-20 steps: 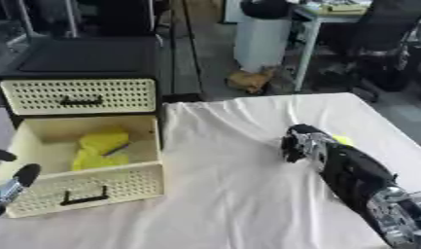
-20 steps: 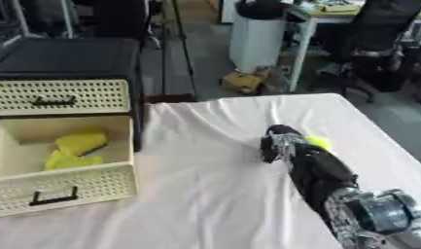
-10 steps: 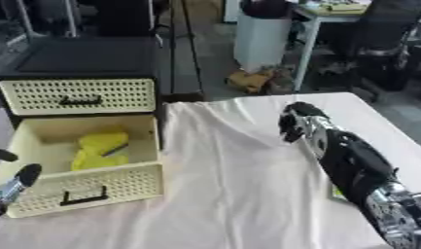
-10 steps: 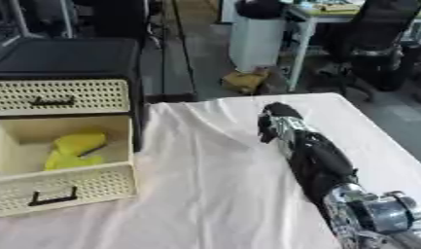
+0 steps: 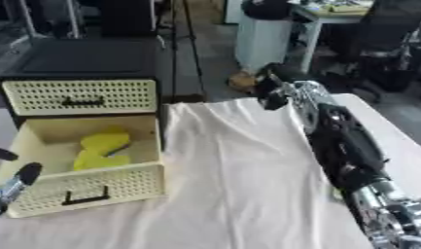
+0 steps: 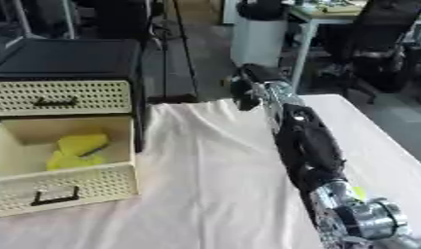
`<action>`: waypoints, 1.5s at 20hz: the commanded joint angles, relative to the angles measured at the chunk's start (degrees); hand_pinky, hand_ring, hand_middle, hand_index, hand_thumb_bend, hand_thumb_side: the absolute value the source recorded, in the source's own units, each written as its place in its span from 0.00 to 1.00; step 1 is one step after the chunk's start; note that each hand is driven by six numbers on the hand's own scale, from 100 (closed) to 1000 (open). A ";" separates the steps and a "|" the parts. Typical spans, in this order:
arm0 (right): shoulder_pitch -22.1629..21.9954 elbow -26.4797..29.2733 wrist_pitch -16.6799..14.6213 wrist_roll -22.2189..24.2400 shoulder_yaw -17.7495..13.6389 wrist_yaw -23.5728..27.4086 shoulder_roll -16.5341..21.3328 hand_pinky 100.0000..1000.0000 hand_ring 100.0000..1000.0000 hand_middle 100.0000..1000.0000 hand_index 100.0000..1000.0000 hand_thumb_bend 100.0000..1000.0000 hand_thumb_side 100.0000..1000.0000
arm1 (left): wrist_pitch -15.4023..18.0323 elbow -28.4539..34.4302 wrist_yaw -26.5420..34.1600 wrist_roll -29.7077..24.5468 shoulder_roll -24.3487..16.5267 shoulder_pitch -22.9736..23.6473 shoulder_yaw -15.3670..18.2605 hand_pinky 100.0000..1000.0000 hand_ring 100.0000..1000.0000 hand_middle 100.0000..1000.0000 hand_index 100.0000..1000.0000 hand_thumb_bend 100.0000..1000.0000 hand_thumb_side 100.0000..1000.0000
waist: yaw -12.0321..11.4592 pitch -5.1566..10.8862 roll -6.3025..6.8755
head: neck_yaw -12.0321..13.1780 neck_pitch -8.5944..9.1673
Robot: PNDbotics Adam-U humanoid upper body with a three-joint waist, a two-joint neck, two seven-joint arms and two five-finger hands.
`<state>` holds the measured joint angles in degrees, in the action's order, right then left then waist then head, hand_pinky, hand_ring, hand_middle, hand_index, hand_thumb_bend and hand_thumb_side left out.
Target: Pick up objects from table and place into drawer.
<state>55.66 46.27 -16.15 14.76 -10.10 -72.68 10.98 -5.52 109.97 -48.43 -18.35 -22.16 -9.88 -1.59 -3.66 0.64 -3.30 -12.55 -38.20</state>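
The black cabinet (image 5: pixel 86 58) has its upper cream drawer (image 5: pixel 81 96) closed and its lower drawer (image 5: pixel 86 194) pulled out. Yellow items (image 5: pixel 98 150) lie inside the pulled-out drawer. My right hand (image 5: pixel 277 87) is raised over the far edge of the table, fingers curled, with nothing seen in it. A small yellow-green object (image 6: pixel 358 192) shows on the cloth beside my right forearm, mostly hidden by the arm. My left hand (image 5: pixel 13 184) rests open at the lower left, next to the drawer's front.
A cream cloth (image 5: pixel 230 185) covers the table. Beyond the far edge stand a white cylinder (image 5: pixel 264 34), a desk and an office chair (image 5: pixel 392 44). The floor drops away behind the table.
My right hand has risen from the cloth and swung away toward the far edge. The yellow-green object stays on the cloth. The left hand has not moved.
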 commanded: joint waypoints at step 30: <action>0.81 5.39 -13.55 2.29 7.19 -11.91 -21.91 1.00 1.00 0.98 0.89 0.20 0.42 | 1.20 1.31 1.02 -0.95 0.60 -1.63 -0.66 0.00 0.00 0.00 0.69 0.48 1.00 | -3.26 0.65 1.73 | -1.96 0.11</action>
<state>55.41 51.18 -29.80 17.89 -2.47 -83.29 -10.90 -4.44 109.97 -47.45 -19.25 -21.14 -10.68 -2.31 -7.01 0.81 -1.91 -14.29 -38.19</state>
